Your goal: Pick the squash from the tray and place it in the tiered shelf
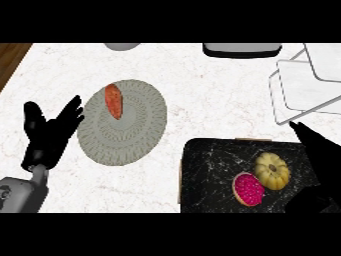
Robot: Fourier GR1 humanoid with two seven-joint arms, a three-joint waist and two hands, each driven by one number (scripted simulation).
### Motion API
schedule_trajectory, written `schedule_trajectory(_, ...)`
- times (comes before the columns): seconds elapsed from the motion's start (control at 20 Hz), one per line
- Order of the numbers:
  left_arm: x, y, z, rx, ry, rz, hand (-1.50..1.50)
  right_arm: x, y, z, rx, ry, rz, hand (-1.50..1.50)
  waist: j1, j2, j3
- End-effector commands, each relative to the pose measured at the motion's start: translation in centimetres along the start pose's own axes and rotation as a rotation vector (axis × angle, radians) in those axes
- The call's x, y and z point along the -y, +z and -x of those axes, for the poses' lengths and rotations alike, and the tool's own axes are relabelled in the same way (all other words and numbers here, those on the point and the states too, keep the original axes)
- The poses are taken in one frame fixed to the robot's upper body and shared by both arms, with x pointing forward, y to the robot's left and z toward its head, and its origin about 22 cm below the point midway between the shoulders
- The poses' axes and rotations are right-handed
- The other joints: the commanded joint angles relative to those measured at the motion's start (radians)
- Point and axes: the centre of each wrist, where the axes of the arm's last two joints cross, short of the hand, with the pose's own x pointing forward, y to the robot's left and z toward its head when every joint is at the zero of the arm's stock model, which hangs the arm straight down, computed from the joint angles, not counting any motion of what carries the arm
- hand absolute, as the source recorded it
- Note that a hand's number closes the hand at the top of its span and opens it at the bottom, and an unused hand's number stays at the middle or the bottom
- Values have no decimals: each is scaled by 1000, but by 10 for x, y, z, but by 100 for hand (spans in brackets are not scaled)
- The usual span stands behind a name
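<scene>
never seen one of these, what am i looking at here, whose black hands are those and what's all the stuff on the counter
There is one picture, taken from the robot's head and looking steeply down at a white marble counter. The two black hands belong to the robot, a humanoid with grey forearms that come in from the lower edge.

Its left hand shows at the left, open with fingers up, resting beside a grey round plate. That plate carries an orange-red piece of food.

Its right hand is at the right, over the edge of a black tray. On the tray lie a yellow squash and a pink round item, close together.

Neither hand holds anything. The white tiered shelf at the upper right is where the squash should go.
</scene>
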Motion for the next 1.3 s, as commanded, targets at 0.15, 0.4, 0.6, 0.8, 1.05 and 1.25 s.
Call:
schedule_trajectory(0.15, -12, 6, 46, -99, 76, -48, 0, -18, -15, -11, -134, 25, 26, -150, -12, 20, -54)
schedule_trajectory(0.4, -5, 12, 50, -105, 86, -36, 0, -30, -26, -13, -172, 73, 49, -150, -8, 18, -53)
schedule_trajectory(0.6, -4, 16, 53, -105, 83, -54, 0, -38, -32, -21, -149, 65, 74, -150, -8, 15, -52)
schedule_trajectory(0.8, -7, 14, 46, -108, 92, -35, 0, -36, -48, -18, -138, 45, 78, -150, -16, 18, -51)
schedule_trajectory(1.05, -2, 17, 50, -111, 76, -54, 0, -64, -45, -24, -100, 29, 80, -150, -28, 14, -50)
schedule_trajectory(1.25, -9, 9, 48, -102, 100, -62, 0, -67, -59, -24, -94, 50, 40, -150, -24, 21, -51)
